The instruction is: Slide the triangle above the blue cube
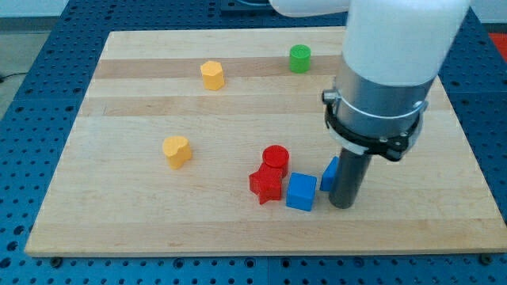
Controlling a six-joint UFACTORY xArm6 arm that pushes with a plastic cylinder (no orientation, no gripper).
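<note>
Blocks on the wooden board (142, 103), placed from the blue cube (301, 191).

Far left of the cube sits a yellow block (177, 150); up-left, another yellow block (212, 75). A red star-shaped block (266, 184) is just beside its left, a red cylinder (275, 157) above that. A green cylinder (299, 58) stands far above. At the cube's right, my tip (342, 204), a bare rod with no jaws, hides most of the blue triangle (329, 172).

The board (142, 214) is pale wood, smooth, with lengthwise grain and a slightly darker strip at the frame's top. Under it the blue table (24, 142) looks like perforated metal. My arm's shell (404, 39) is glossy white plastic, its collar (376, 99) grey brushed metal; my rod (348, 178) is matt dark.
</note>
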